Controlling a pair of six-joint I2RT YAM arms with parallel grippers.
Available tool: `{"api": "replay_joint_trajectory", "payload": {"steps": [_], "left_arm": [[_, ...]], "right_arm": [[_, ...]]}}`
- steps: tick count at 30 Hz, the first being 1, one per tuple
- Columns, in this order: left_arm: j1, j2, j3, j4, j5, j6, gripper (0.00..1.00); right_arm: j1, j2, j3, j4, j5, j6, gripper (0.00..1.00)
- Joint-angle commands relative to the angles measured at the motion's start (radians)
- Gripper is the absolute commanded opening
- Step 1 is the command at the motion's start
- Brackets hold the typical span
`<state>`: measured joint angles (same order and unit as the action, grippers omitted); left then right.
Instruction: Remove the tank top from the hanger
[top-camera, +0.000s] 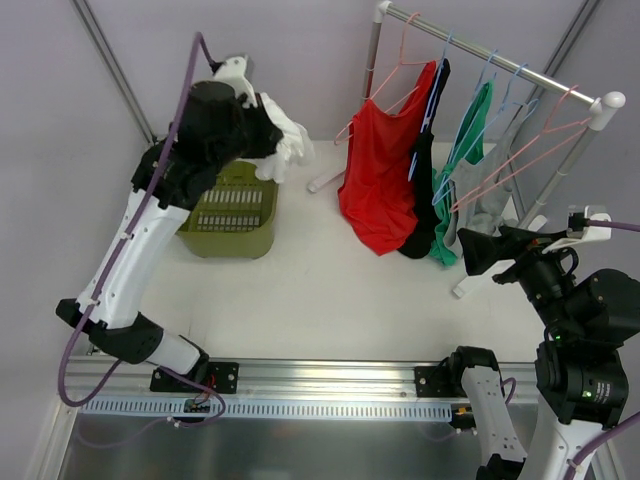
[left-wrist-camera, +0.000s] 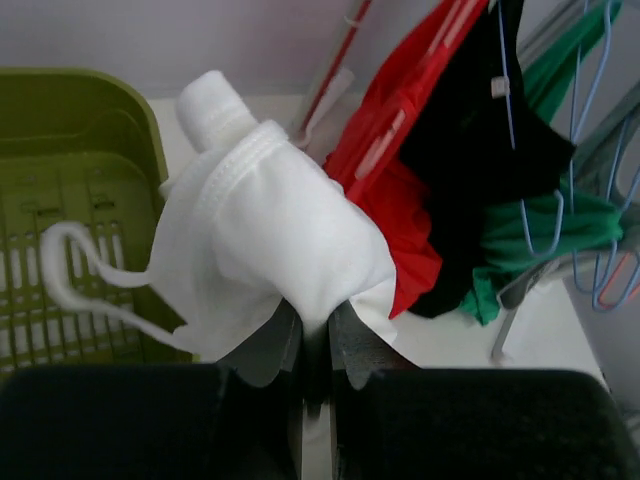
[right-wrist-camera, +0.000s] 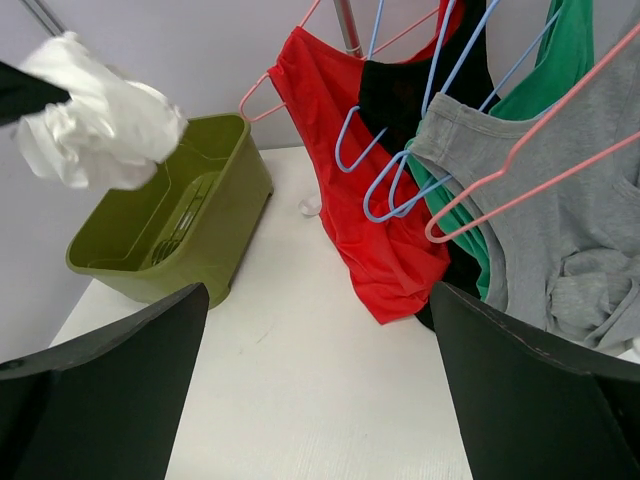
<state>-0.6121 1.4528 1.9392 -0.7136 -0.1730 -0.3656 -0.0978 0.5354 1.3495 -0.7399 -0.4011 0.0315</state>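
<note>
My left gripper is shut on a bunched white tank top and holds it in the air above the right rim of the green basket. In the left wrist view the white cloth is pinched between my closed fingers, a strap dangling left. It shows in the right wrist view too. My right gripper is open and empty, raised beside the rack. No hanger is in the white top.
A clothes rack stands at the back right. On its pink and blue hangers hang a red, a black, a green and a grey tank top. The rack's foot rests on the table.
</note>
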Motion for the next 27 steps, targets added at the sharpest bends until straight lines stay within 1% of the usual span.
{"api": "replay_joint_trajectory", "payload": {"steps": [1,3,4,8,12,17,19,20,21,24,25,27], "left_arm": [[0.171,0.067,0.124,-0.072,0.159,0.011,0.00],[0.225,0.110,0.165,-0.079,0.167,0.014,0.00],[0.279,0.122,0.173,-0.083,0.197,0.011,0.00],[0.392,0.173,0.178,-0.081,0.230,0.002,0.00],[0.468,0.244,0.214,-0.081,0.228,0.014,0.00],[0.531,0.328,0.205,-0.080,0.196,0.017,0.01],[0.545,0.380,0.216,-0.080,0.213,0.027,0.39],[0.546,0.385,0.219,-0.081,0.216,0.025,0.82],[0.546,0.388,0.222,-0.081,0.222,0.025,0.99],[0.546,0.351,0.221,-0.081,0.219,0.017,0.99],[0.546,0.336,0.219,-0.081,0.221,0.019,0.99],[0.545,0.265,0.199,-0.083,0.227,0.024,0.99]], "right_arm": [[0.010,-0.012,-0.003,0.048,0.002,-0.024,0.99],[0.017,-0.012,-0.003,0.045,0.004,-0.024,0.99],[0.021,-0.012,0.000,0.043,0.005,-0.022,0.99],[0.040,-0.017,0.002,0.039,0.030,-0.059,1.00],[0.046,-0.018,-0.012,0.037,0.045,-0.070,0.99],[0.046,-0.017,-0.021,0.039,0.047,-0.073,0.99],[0.047,-0.018,-0.021,0.039,0.056,-0.074,1.00],[0.047,-0.015,-0.020,0.039,0.059,-0.076,1.00],[0.049,-0.014,-0.020,0.039,0.065,-0.073,0.99],[0.050,0.012,-0.009,0.030,0.100,-0.050,0.99],[0.050,0.046,0.016,0.022,0.111,-0.042,1.00],[0.050,0.093,0.065,-0.030,0.142,-0.053,1.00]]}}
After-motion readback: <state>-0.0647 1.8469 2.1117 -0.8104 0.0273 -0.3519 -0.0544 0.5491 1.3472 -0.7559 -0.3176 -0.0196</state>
